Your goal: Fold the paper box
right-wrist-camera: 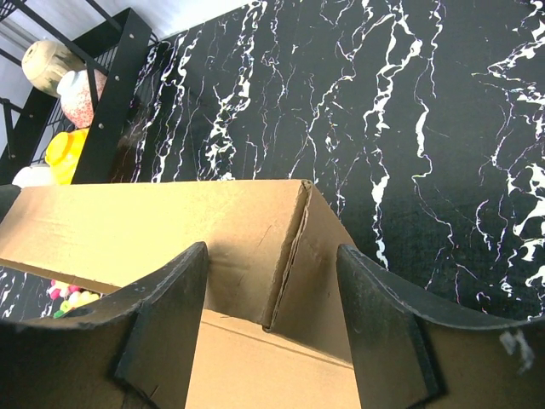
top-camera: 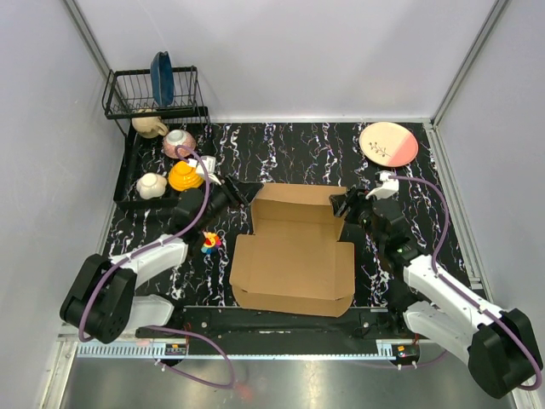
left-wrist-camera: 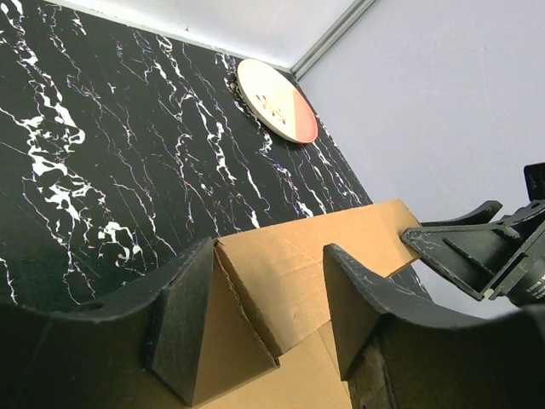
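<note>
Brown paper box (top-camera: 294, 256), rear wall up; left gripper (left-wrist-camera: 268, 256) and right gripper (right-wrist-camera: 272, 251) spread astride its corners. Uneven squeeze could buckle the wall.

We see a black marbled worktop (top-camera: 298, 153), a pink-and-cream plate (top-camera: 388, 144) far right, a wire rack (top-camera: 136, 89) with a blue plate (top-camera: 162, 78), a colourful toy (top-camera: 210, 243)
</note>
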Controlling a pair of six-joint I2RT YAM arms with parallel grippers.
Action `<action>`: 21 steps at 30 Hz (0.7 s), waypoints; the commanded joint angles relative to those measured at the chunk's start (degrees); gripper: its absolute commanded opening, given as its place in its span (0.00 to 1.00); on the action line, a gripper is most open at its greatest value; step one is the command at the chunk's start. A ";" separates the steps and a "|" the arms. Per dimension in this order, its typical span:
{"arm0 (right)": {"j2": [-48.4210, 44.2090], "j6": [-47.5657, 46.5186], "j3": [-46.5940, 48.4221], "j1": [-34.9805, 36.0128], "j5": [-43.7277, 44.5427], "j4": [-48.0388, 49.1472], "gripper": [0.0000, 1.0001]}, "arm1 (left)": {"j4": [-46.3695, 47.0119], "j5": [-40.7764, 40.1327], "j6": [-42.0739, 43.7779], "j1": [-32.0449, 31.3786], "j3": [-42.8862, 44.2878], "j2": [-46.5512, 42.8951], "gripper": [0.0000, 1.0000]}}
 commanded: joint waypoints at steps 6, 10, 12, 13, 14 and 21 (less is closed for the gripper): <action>-0.02 -2.21 -2.90 0.07 1.57 -6.46 0.67 | -1.68 2.75 -0.45 -0.41 -1.16 0.86 0.63; -0.46 -2.30 -3.08 0.07 1.75 -6.73 0.67 | -4.58 -3.48 0.43 -0.41 -1.86 -2.04 0.72; -0.63 -2.30 -3.17 0.07 1.75 -6.82 0.67 | -6.69 -3.85 1.75 -0.41 -1.25 -2.40 0.73; -0.72 -2.38 -3.17 0.07 1.75 -6.82 0.67 | -7.30 -3.67 2.01 -0.50 -0.90 -2.05 0.72; -0.63 -2.30 -3.17 -0.02 1.84 -6.73 0.67 | -8.09 -3.67 2.19 -0.50 -0.63 -1.96 0.68; -1.77 -2.12 -3.52 0.15 1.75 -7.08 0.67 | -4.59 -4.28 0.17 -0.50 -3.53 -0.20 0.40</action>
